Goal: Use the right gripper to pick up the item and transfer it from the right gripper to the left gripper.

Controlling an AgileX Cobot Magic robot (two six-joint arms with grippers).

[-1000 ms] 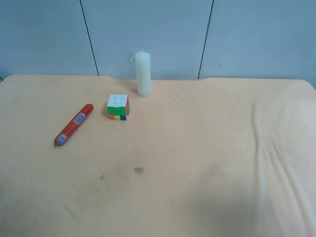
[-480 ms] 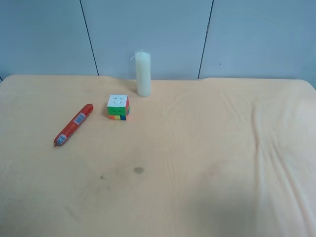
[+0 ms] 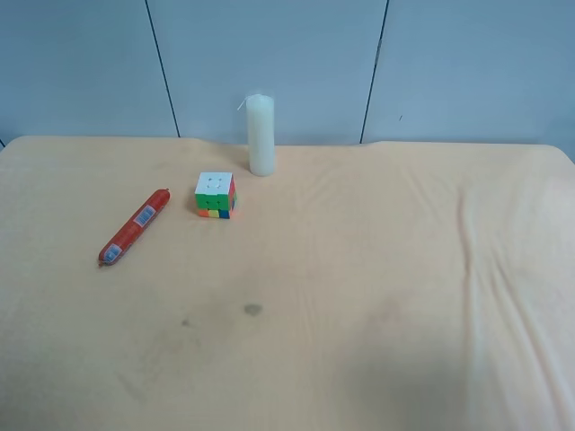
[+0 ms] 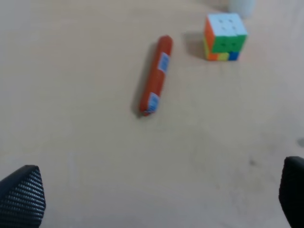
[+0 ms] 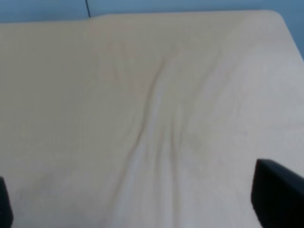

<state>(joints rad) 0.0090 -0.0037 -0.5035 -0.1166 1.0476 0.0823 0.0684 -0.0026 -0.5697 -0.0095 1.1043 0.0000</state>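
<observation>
While both claws gape empty, the slim red item (image 3: 134, 227) with blue-white label lies flat.

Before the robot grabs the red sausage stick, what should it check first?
1. Red sausage stick lies flat on the table, nothing on top of it: ok.
2. Space around it: the puzzle cube and white candle stand apart from it: ok.
3. Right claw spread wide and holding nothing: ok.
4. Right claw over the stick: not ok, its camera shows only bare cloth.
5. Left claw spread wide and free to receive: ok.
6. Arms clear of each other: cannot tell, neither shows in the high view.
</observation>
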